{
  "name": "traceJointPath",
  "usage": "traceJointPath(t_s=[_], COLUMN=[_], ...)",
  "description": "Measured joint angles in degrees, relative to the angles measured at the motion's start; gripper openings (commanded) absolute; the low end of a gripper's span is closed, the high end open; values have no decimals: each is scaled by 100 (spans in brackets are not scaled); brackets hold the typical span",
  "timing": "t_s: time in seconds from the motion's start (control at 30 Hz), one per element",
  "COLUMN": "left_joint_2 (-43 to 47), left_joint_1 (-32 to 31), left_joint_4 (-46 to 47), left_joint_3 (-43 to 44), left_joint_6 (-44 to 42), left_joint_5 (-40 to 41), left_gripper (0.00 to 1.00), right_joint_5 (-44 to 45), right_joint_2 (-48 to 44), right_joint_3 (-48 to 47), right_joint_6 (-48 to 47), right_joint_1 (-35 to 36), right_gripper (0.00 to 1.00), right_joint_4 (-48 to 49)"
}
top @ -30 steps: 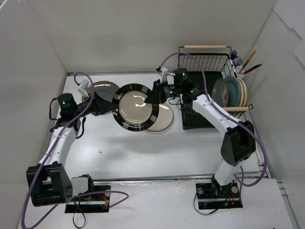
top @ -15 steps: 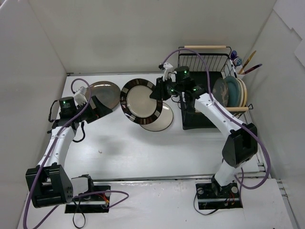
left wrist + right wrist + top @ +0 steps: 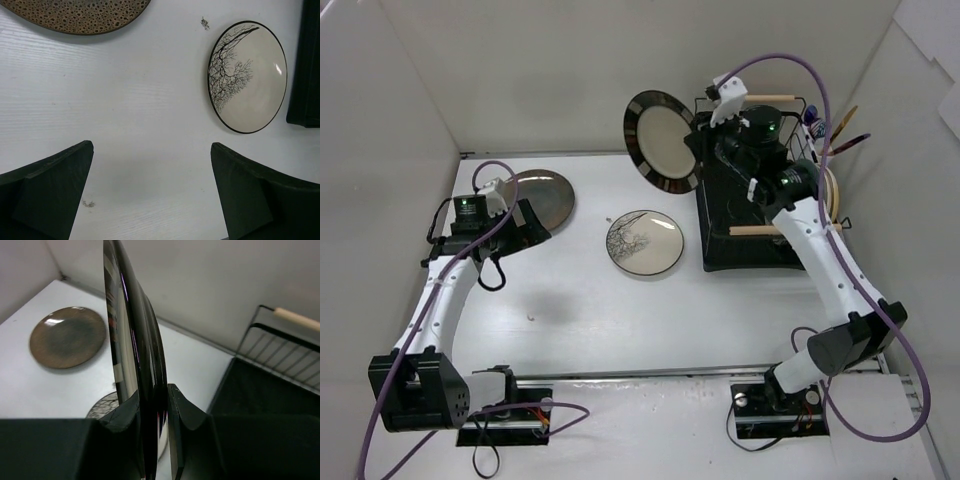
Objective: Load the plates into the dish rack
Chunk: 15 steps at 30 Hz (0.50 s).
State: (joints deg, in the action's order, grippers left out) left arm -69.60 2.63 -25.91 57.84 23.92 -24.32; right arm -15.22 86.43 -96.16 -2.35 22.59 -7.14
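1. Right tool [image 3: 156, 407]: pressed together on the rim of the dark-rimmed plate [image 3: 660, 140]. In the right wrist view the plate stands on edge, with one finger on each face. In the top view the plate is clear of the desk [image 3: 620, 310] and its beige face is turned toward the left side. The tool grips it at the edge nearest the dish rack [image 3: 720, 255].

2. Plate position: the held plate hangs just beside the far left corner of the dish rack, outside the wire frame. The right arm reaches over the rack to hold it there.

3. Left tool [image 3: 152, 170]: spread wide, holding nothing, above bare desk surface.

4. Remaining plates: the brown plate [image 3: 542, 195] lies flat on the desk, just beyond the left tool. The branch-pattern plate [image 3: 642, 242] lies flat between the left tool and the rack. It is near the rack's left side and does not touch it.
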Motion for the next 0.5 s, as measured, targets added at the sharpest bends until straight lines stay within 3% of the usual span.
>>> traceJointPath(t_s=[0.23,0.5], left_joint_2=[-199,-632], left_joint_1=[-431,-507], left_joint_4=[-232,-393], left_joint_3=[188,234], left_joint_6=[-118,-120], left_joint_5=[599,750], left_gripper=[99,99], right_joint_5=[848,1917], right_joint_2=[-229,-522], right_joint_3=[-48,192], right_joint_6=[-614,-1259], right_joint_1=[-551,-962], right_gripper=[0,0], right_joint_4=[-144,-299])
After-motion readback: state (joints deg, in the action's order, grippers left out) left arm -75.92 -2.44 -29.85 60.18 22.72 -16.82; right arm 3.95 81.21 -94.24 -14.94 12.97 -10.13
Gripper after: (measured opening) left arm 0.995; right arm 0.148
